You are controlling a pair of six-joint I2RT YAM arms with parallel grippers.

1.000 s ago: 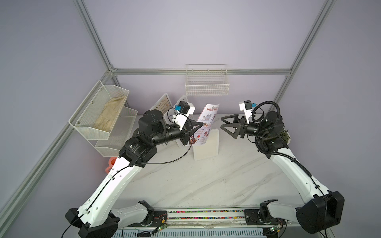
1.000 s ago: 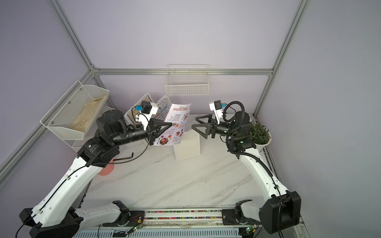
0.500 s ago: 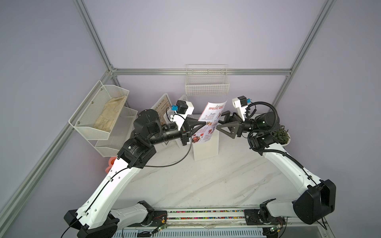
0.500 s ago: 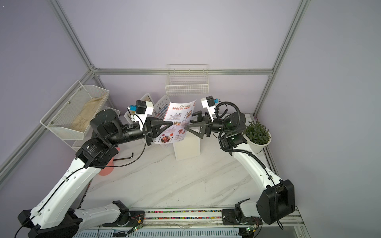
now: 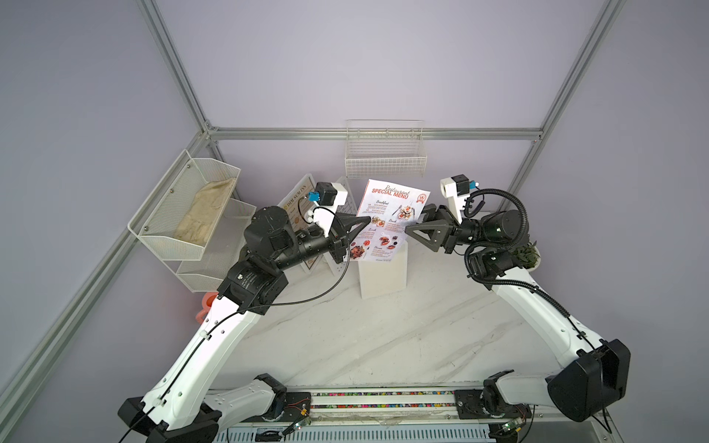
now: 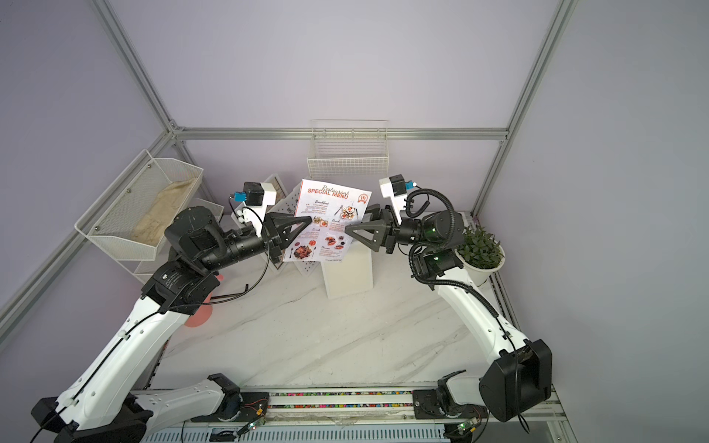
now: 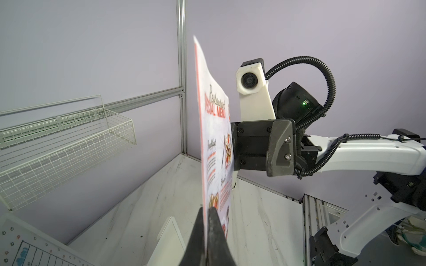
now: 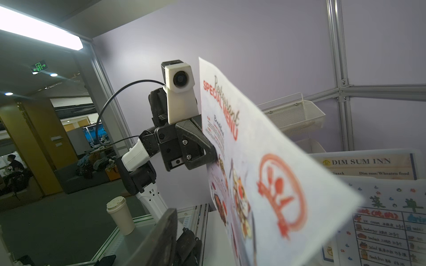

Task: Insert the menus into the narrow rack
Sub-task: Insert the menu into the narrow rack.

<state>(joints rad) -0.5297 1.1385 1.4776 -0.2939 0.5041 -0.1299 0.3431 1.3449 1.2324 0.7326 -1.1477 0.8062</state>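
The small "SPECIAL MENU" leaflet [image 5: 387, 222] [image 6: 330, 222] hangs upright in the air above a white block. My left gripper [image 5: 368, 219] [image 7: 205, 210] is shut on its left edge. At the opposite edge my right gripper [image 5: 408, 230] [image 6: 347, 229] straddles the sheet with its jaws still apart; in the right wrist view one finger [image 8: 164, 232] stands clear of the leaflet [image 8: 265, 172], the other is hidden behind it. The "DIM SUM INN" menu [image 8: 368, 165] [image 5: 297, 195] and the grid-table menu [image 8: 387, 218] lean at the back left. The white wire rack [image 5: 385, 159] hangs on the back wall.
A white block [image 5: 383, 274] stands under the leaflet. A two-tier mesh tray [image 5: 184, 214] is fixed to the left wall. A potted plant [image 6: 479, 249] sits at the back right beside the right arm. An orange object [image 5: 205, 303] lies by the left arm.
My right gripper has moved left up to the leaflet's edge and its jaws have narrowed around it. The left gripper has kept its hold and lifted the leaflet a little.
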